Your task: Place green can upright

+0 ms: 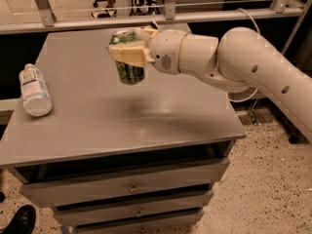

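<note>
The green can (130,71) with pale swirly markings is held nearly upright in the air above the back middle of the grey cabinet top (161,116). Its silver top rim faces up. My gripper (127,52) reaches in from the right on a white arm and is shut on the can's upper half, with a cream finger (129,55) across its front. The can's bottom hangs clear of the surface, with a dark shadow on the top below it.
A clear plastic water bottle (34,90) with a white label lies on its side at the left edge of the top. The cabinet has drawers (131,186) below. A metal rail (87,22) runs behind. A black shoe (19,221) shows at bottom left.
</note>
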You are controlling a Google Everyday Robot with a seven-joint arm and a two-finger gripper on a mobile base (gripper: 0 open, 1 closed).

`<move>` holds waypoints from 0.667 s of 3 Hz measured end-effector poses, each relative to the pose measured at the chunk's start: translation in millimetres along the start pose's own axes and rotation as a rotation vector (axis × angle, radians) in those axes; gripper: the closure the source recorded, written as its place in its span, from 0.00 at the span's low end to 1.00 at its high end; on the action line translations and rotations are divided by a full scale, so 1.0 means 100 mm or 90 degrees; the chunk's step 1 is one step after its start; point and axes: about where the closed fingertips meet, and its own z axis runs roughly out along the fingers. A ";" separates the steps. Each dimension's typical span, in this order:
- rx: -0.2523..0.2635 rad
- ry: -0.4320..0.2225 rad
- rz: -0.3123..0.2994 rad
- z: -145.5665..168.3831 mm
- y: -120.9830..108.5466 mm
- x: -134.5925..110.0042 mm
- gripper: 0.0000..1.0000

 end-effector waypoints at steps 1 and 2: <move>-0.011 -0.009 -0.036 0.05 0.02 0.05 1.00; -0.010 -0.009 -0.036 0.05 0.02 0.05 1.00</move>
